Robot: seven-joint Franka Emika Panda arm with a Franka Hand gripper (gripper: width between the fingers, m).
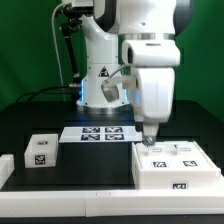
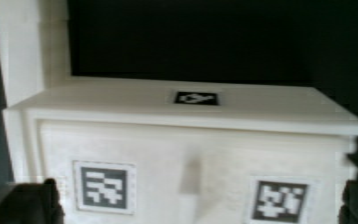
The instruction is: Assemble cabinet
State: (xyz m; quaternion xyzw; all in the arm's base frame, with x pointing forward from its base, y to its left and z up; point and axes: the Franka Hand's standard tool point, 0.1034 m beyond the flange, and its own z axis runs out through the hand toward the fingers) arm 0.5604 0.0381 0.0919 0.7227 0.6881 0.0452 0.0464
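Cabinet body (image 1: pixel 172 170): a white, low box lying flat on the black table (image 1: pixel 90 190). In the exterior view it sits at about 4 o'clock from the marker board (image 1: pixel 100 133), near it. Several tags show on its upper face and one on the face toward the camera.

Gripper (image 1: pixel 150 143) hangs straight down from the arm over the body's 10 o'clock corner, with the fingertips at or just above the upper face; contact cannot be confirmed. Jaw state: open. The exterior view shows the fingers as one blurred stub, and the wrist view catches only two dark fingers (image 2: pixel 28 203) at the frame edge.

In the wrist view, white cabinet surfaces fill the lower part of the frame: a ledge (image 2: pixel 265 105) with one small tag, a broad face with two larger tags, and an upright panel (image 2: pixel 25 50) at one end.

Small tagged block (image 1: pixel 40 150) sits at 8 o'clock from the marker board, well apart from the body. A white strip (image 1: pixel 5 172) lies at the exterior view's 8 o'clock edge, cut off.
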